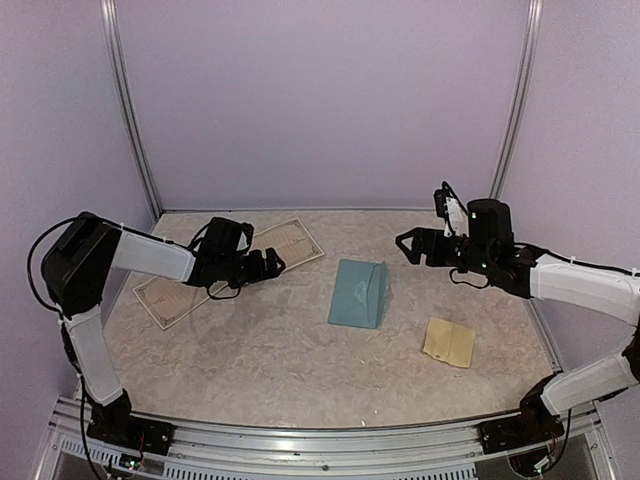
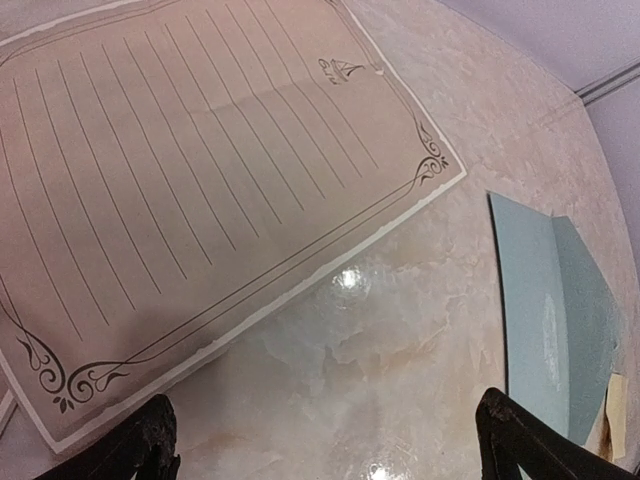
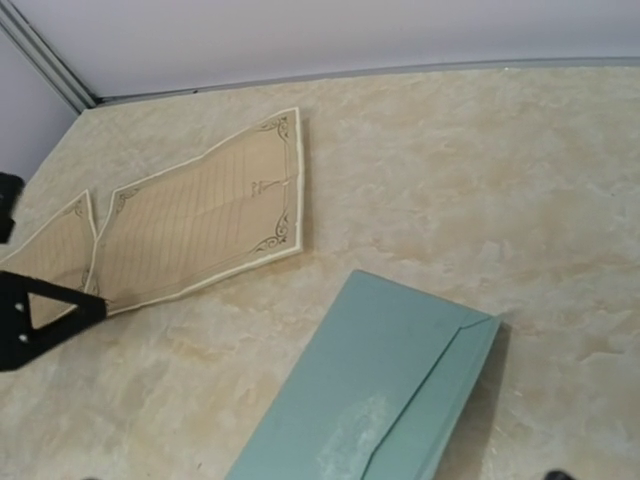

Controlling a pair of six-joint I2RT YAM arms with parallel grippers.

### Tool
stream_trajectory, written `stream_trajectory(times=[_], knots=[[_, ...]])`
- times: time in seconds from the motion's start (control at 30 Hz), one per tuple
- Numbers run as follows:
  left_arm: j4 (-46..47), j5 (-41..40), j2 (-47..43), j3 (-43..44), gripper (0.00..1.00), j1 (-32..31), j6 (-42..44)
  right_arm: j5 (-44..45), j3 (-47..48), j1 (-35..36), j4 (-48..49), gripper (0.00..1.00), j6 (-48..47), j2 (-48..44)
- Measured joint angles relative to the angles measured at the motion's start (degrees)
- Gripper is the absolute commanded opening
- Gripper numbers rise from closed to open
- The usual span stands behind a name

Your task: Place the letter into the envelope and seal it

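The letter [image 1: 232,268], a tan lined sheet with an ornate border, lies flat on the table at the left. It also shows in the left wrist view [image 2: 190,190] and the right wrist view [image 3: 200,215]. The teal-blue envelope [image 1: 360,293] lies in the middle, apart from the letter, and shows in both wrist views [image 2: 545,320] [image 3: 390,390]. My left gripper [image 1: 268,263] is open and empty, low over the table by the letter's front edge. My right gripper [image 1: 422,238] is open and empty, held above the table right of the envelope.
A small yellow-tan sticker sheet [image 1: 449,342] lies near the front right, beside the envelope. Lilac walls with metal posts close in the back and sides. The left gripper's black finger [image 3: 45,320] shows at the left edge of the right wrist view.
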Motion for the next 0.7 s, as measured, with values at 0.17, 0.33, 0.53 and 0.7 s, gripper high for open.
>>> stream_trajectory(times=[0.17, 0.33, 0.53, 0.7], knots=[[0.09, 0.24, 1.9, 0.04, 0.99, 0.5, 1.16, -0.04, 0.0, 0.02, -0.04, 0.92, -0.02, 0.0], [0.17, -0.83, 2.51, 0.11, 0.99, 0.87, 3.13, -0.48, 0.02, 0.17, -0.04, 0.92, -0.04, 0.0], [0.2, -1.97, 3.8, 0.17, 0.99, 1.14, 6.14, -1.11, 0.07, 0.94, -0.26, 0.91, -0.28, 0.22], [0.35, -2.54, 4.42, 0.42, 0.99, 1.2, 7.45, -1.18, 1.09, 1.86, -1.64, 0.91, -0.76, 0.79]])
